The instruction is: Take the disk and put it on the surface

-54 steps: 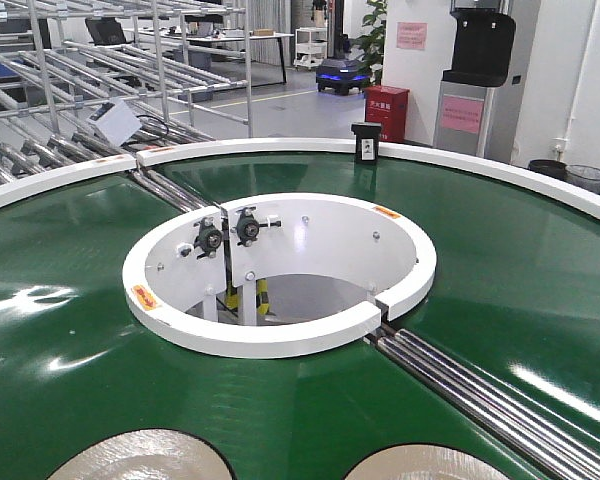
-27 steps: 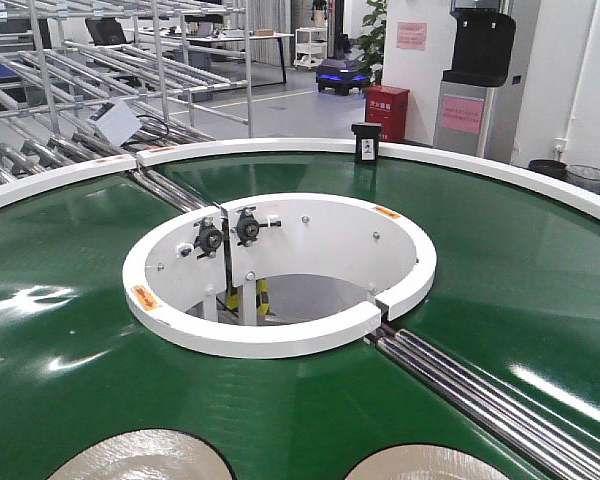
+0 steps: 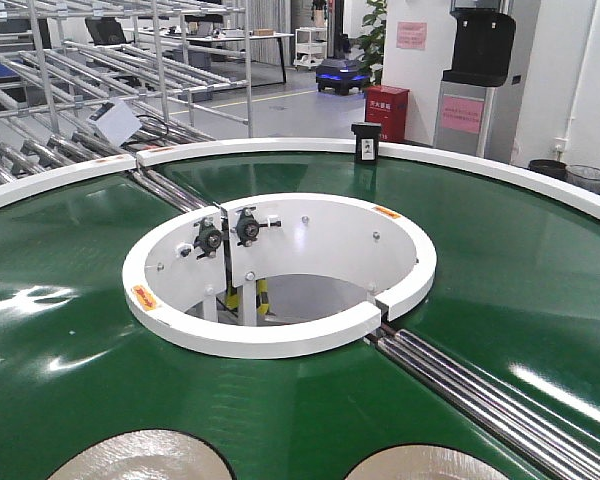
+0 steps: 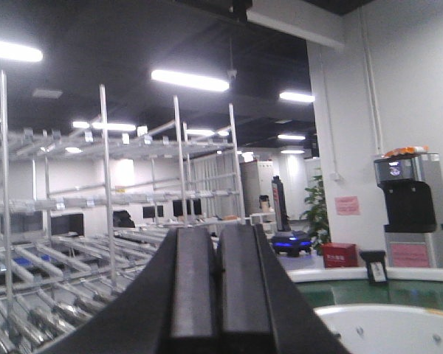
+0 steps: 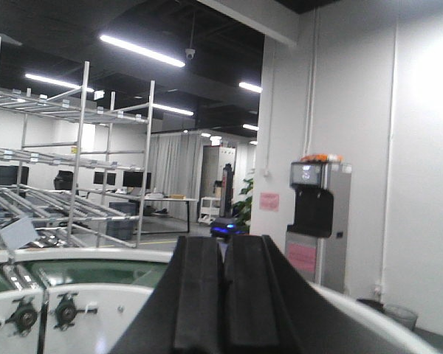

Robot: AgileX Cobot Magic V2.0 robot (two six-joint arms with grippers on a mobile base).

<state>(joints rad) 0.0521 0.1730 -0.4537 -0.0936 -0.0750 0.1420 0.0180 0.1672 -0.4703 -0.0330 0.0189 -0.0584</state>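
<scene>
In the front view we see two pale round disks lying flat on the green belt (image 3: 70, 330). Both are cut off by the bottom edge of the frame. The first disk (image 3: 140, 458) is at lower left and the second disk (image 3: 420, 466) at lower right. They are well apart, with a bare stretch of belt between them. Above them, in the middle of the frame, the belt curves around a white inner ring (image 3: 280, 340). A white outer rim (image 3: 280, 147) runs across the upper part. A band of steel rollers (image 3: 480, 395) cuts through the belt toward the lower right corner. A small black box (image 3: 366, 142) stands on the outer rim at upper centre. Neither arm shows in this view.

In the left wrist view, the left gripper (image 4: 218, 237) fills the lower centre and points toward metal racks (image 4: 96, 206) and ceiling lights. Its two black fingers (image 4: 192, 287) are pressed together with only a thin seam between them, and they hold nothing.

The right wrist view shows the same for the right gripper (image 5: 223, 247). Its black fingers (image 5: 198, 295) meet along a narrow line and hold nothing. Beyond them we see part of the white ring at lower left and a drinks machine (image 5: 315, 214) against the wall at right.
</scene>
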